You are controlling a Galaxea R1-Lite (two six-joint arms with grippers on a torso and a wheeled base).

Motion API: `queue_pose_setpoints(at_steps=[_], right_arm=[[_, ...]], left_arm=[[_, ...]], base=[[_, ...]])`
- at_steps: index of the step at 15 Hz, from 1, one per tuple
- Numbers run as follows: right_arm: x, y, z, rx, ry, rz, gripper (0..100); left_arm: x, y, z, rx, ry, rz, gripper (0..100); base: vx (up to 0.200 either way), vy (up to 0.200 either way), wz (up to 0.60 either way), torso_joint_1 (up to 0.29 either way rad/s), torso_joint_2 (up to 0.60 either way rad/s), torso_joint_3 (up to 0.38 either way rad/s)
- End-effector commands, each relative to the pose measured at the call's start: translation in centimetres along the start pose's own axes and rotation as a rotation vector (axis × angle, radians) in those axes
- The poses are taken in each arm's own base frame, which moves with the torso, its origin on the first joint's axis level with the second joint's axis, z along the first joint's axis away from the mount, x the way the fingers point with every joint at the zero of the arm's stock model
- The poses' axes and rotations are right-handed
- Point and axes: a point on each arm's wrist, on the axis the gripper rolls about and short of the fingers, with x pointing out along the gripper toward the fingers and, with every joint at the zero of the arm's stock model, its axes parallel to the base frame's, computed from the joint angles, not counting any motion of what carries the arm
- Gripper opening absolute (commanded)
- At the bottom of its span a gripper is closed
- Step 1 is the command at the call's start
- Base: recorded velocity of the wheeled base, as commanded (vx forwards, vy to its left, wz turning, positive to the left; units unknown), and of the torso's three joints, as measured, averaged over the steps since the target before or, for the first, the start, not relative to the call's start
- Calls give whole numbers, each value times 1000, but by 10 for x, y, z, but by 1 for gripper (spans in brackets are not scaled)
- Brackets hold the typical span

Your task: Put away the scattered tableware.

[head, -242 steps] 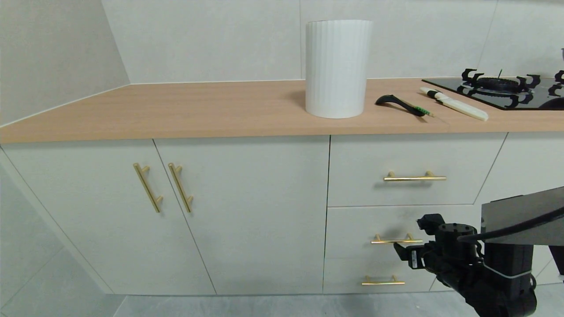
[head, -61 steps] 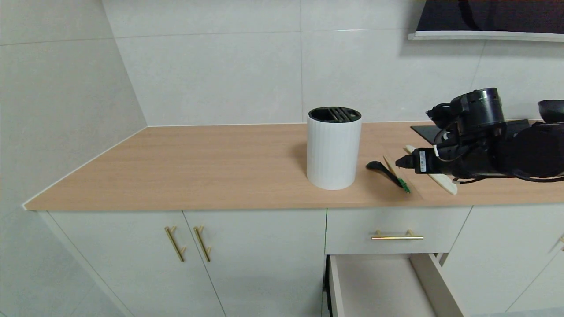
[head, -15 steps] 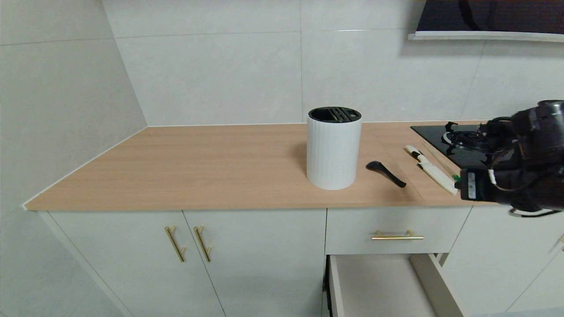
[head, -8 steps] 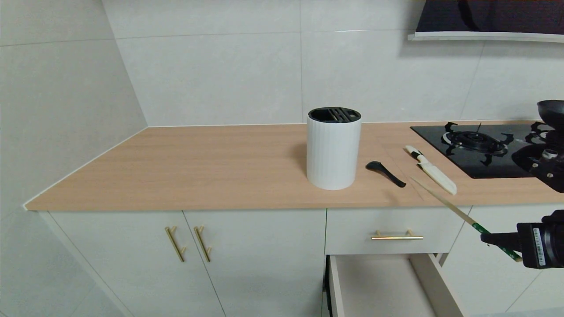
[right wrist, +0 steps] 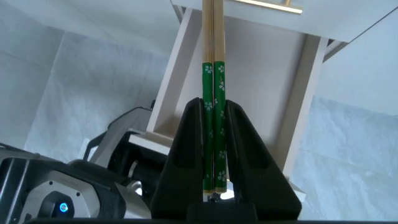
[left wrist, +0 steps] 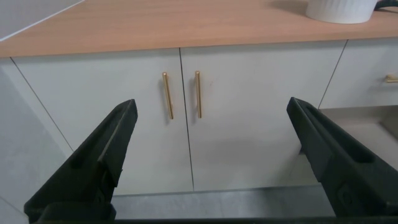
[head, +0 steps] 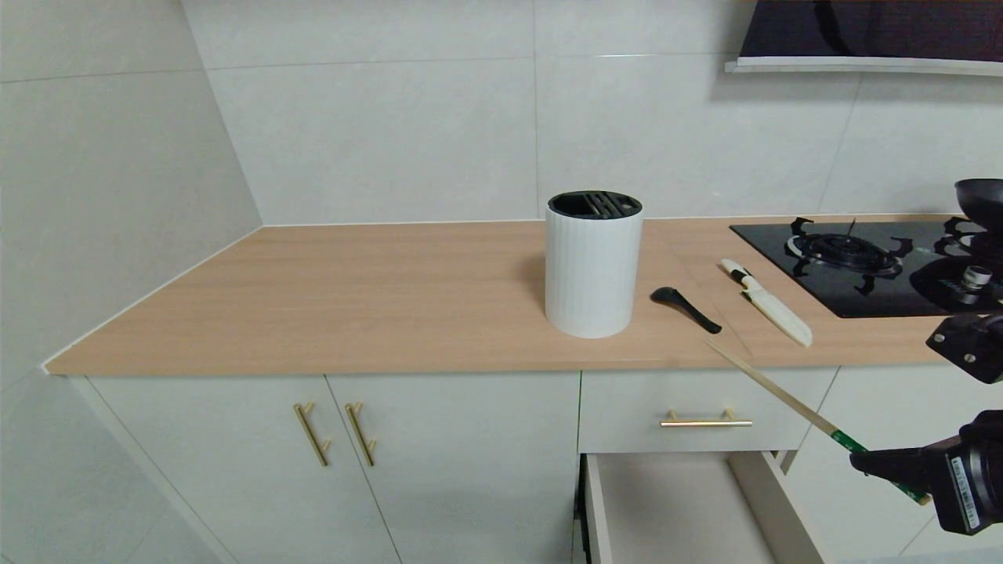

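My right gripper (head: 881, 468) is shut on a pair of wooden chopsticks (head: 783, 399) with green ends, held in front of the cabinet at the right, below counter height. In the right wrist view the chopsticks (right wrist: 212, 56) point over the open drawer (right wrist: 249, 93). That drawer (head: 674, 509) stands pulled out below the counter. A black spoon (head: 686, 308) and a white-handled knife (head: 768, 301) lie on the wooden counter (head: 353, 305), right of the white ribbed utensil holder (head: 593, 266). My left gripper (left wrist: 211, 162) is open, low down, facing the cabinet doors (left wrist: 181, 94).
A black gas hob (head: 846, 262) occupies the counter's right end, with a dark pot (head: 979, 196) at the edge. A shut drawer with a gold handle (head: 705, 423) sits above the open one. The counter's left half is bare wood.
My right gripper has dropped with the chopsticks from counter height, beside the knife, to in front of the drawers. Spoon, knife and holder have not moved.
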Motion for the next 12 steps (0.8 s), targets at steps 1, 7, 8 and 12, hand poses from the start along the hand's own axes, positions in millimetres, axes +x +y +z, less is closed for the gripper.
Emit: queue_pose_setpoints(at_steps=[1,7,8,12], right_arm=[[3,0,-1,0,14,-1,0],[9,-1,-2,0,41,-7,0],[8,-1,-2,-1,41,-8,0],[10,-1,-4,-20,50,-6,0]], left_arm=[[0,0,0,0,0,0,100],[0,0,0,0,0,0,100],[0,0,0,0,2,1,100],[0,0,0,0,0,0,100]], base=[[0,0,0,0,0,0],[0,0,0,0,0,0],[0,0,0,0,0,0],[0,0,0,-106,246,138]])
